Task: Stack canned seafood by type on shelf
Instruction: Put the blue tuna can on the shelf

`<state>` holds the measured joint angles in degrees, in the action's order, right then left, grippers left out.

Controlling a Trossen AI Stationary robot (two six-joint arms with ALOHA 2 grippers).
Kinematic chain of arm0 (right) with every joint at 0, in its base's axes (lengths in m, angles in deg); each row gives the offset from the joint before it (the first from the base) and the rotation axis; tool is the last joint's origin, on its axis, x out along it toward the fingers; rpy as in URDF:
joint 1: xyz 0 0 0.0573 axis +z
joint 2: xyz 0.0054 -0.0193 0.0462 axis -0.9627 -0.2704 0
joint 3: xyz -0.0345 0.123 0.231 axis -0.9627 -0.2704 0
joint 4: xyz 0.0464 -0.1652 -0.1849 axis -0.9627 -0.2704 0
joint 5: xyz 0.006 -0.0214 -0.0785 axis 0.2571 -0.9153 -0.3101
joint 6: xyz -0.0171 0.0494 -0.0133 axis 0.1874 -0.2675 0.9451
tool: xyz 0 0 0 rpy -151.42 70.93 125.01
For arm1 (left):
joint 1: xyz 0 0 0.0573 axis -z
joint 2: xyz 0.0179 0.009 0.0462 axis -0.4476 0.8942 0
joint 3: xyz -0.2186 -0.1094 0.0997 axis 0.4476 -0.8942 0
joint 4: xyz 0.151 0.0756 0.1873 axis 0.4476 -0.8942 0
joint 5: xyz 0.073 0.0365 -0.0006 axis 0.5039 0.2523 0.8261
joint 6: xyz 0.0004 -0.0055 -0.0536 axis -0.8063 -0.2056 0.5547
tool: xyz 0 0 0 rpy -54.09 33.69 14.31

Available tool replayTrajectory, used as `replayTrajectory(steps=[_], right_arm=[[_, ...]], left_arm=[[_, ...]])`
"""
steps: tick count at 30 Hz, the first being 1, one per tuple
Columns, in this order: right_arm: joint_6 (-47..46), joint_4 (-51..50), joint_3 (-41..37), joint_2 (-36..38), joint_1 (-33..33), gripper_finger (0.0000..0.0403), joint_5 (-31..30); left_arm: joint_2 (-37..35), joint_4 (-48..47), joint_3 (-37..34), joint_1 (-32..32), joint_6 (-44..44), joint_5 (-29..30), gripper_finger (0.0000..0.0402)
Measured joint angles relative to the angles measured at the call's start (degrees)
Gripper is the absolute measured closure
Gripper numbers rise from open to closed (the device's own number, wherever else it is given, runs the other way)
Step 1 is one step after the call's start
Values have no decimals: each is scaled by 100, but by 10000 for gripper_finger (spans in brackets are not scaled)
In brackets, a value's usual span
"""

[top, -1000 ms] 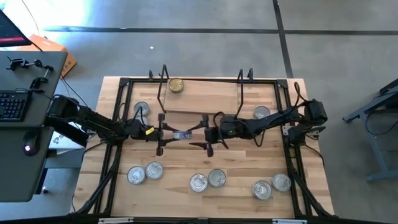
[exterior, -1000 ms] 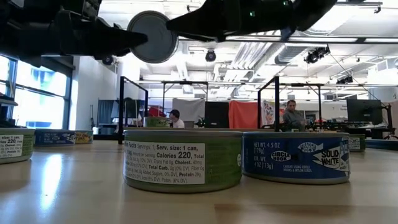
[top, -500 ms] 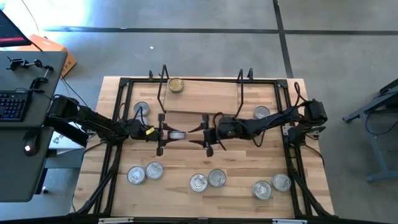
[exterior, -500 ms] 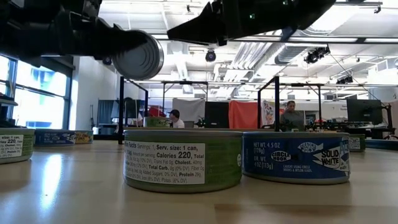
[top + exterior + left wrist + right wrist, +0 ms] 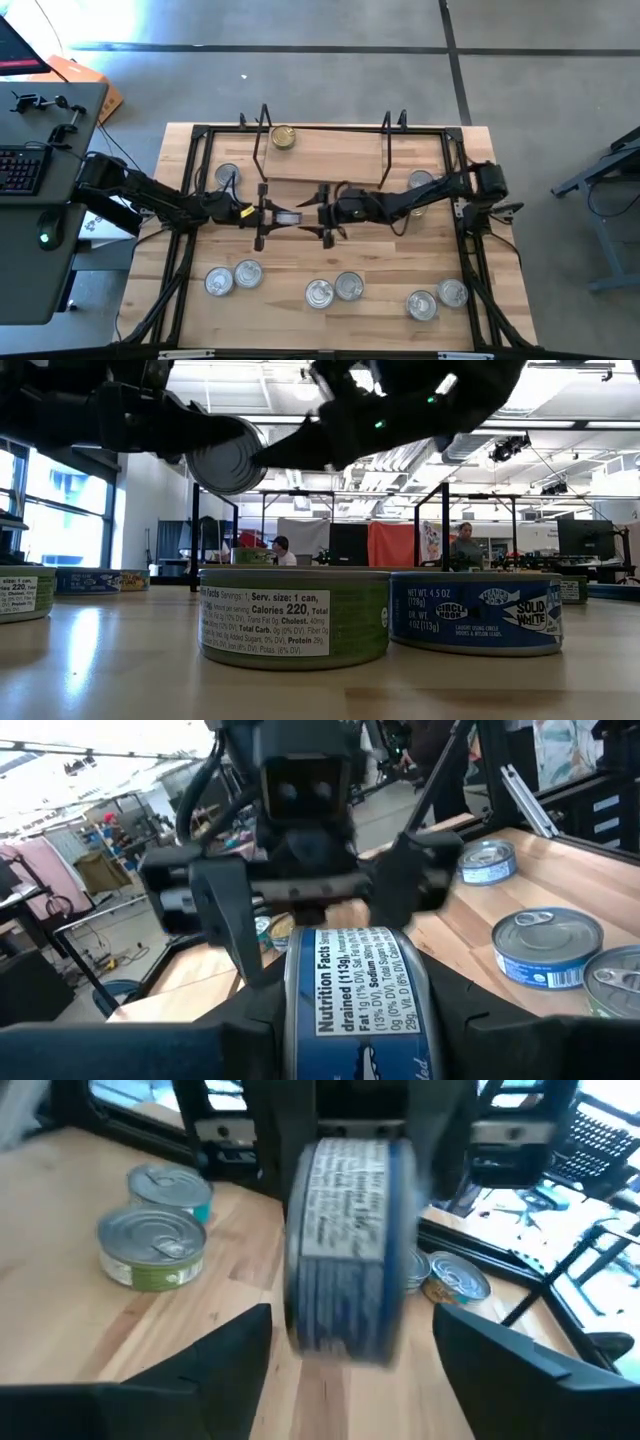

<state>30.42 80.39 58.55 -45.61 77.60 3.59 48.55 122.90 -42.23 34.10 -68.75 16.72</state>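
A blue-labelled tin of canned seafood (image 5: pixel 290 216) hangs on edge above the table's middle, with my left gripper (image 5: pixel 284 216) shut on it. It shows large in the left wrist view (image 5: pixel 355 990) and in the low view (image 5: pixel 225 457). My right gripper (image 5: pixel 322 214) stands open just right of the tin and faces it (image 5: pixel 345 1250) without touching it. The shelf (image 5: pixel 320 165) lies beyond, with one gold tin (image 5: pixel 283 137) standing on its far left corner. My left gripper pinches the tin by its two flat ends (image 5: pixel 208 462) between its two fingers. The fingers come level from the table's left. The tin is lifted clear of the table, on edge, its labelled wall (image 5: pixel 350 970) toward my right gripper.
Two silver tins (image 5: pixel 227 176) (image 5: pixel 421 181) stand on the tabletop beside the shelf's ends. Several more tins stand in pairs along the near edge (image 5: pixel 233 277) (image 5: pixel 334 290) (image 5: pixel 437 298). A black rod frame (image 5: pixel 200 135) runs around the table.
My right gripper has gone toward the table's left and down, nearing the tin. The tin in my left gripper has dipped a little lower and tipped slightly.
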Motion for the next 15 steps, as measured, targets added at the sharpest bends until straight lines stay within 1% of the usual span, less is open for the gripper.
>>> replayTrajectory(steps=[3, 5, 8, 10, 11, 12, 15], right_arm=[[178, -52, 347, -303, 62, 135, -68], [176, -185, 567, -419, 89, 148, -74], [100, -686, 787, -432, 109, 192, -309], [-80, -1030, 861, -379, 128, 239, -583], [-158, -1183, 868, -355, 133, 267, -665], [-270, -1245, 872, -349, 127, 285, -677], [-664, -1187, 616, -346, 65, 283, -523]], left_arm=[[0, -312, 150, 0, 0, 0, 282], [0, -459, 209, 0, 20, 2, 282], [0, -486, 225, 0, 49, 4, 273], [0, -479, 229, 0, 48, 25, 253], [0, -478, 230, 0, 51, 35, 241], [-3, -477, 230, 0, 83, 79, 231], [-67, -516, 230, 11, 295, 260, 205]])
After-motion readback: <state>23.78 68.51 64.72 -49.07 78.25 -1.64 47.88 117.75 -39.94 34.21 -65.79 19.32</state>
